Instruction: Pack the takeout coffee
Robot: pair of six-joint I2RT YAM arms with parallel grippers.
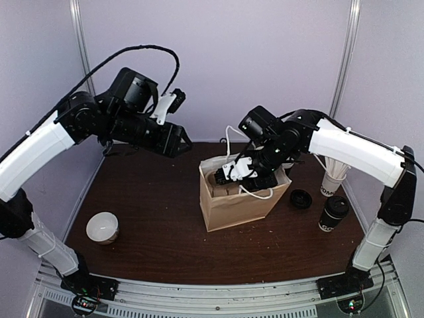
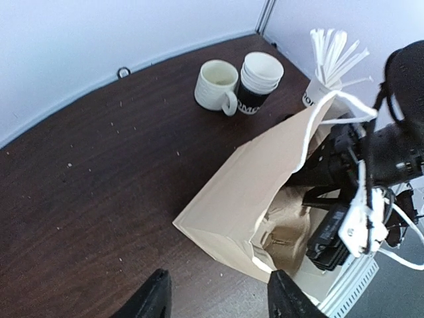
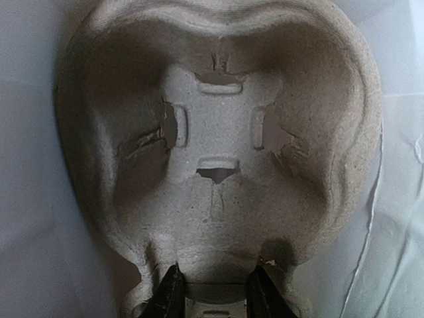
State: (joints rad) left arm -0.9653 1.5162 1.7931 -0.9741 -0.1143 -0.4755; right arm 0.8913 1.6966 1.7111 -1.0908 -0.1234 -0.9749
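The right gripper (image 3: 215,293) is down inside the paper bag (image 1: 232,211) at the middle of the table (image 1: 159,218). Its fingers pinch the narrow middle of the pulp carrier (image 3: 218,132). The left gripper (image 2: 218,299) hangs over the back-left part of the table, fingers spread with nothing between them, well apart from the bag. The takeout coffee (image 1: 333,213) stands upright with its lid on near the table's right edge, outside the bag.

The likeliest trouble is the bag's white cord handles, which lie across the right arm. If the arm pulls out, a loop could catch and drag or topple the bag, which nothing braces. The carrier also looks tilted in the bag; left that way, it would not seat the coffee squarely and the cup could tip and spill.

There is one bag, one carrier and one lidded coffee. One loose black lid (image 1: 301,198) lies between the bag and the coffee. One cup of white sticks (image 1: 331,180) stands just behind the coffee. One lidless paper cup (image 2: 258,83), possibly a nested stack, touches one white mug (image 2: 215,86) toward the back-right corner. One white bowl (image 1: 103,227) sits near the front-left corner.
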